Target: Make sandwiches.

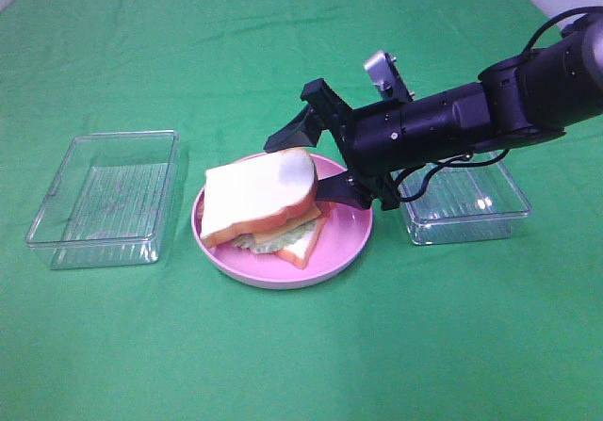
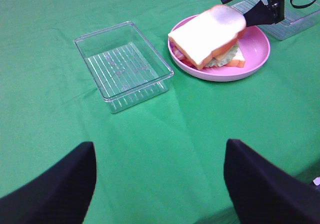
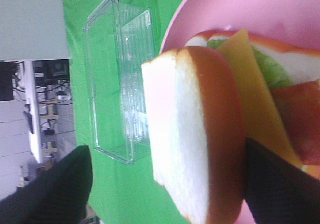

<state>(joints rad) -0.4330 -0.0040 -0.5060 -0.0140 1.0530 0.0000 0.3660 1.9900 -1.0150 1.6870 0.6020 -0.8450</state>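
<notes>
round pink plate (image 1: pixel 350 248) between two clear plastic trays (image 1: pixel 104 200) (image 1: pixel 466 206) on green cloth (image 1: pixel 301 355)

The right arm (image 1: pixel 471 115) hides the far-left corner of the clear tray (image 1: pixel 471 209) just right of the pink plate (image 1: pixel 283 270). On that plate, the top bread slice (image 1: pixel 254 190) covers most of the sandwich's (image 1: pixel 283 237) fillings; only edges show. In the right wrist view the plate is cut off and the sandwich runs past the frame. Whether a lower fingertip touches the bread cannot be told.
</notes>
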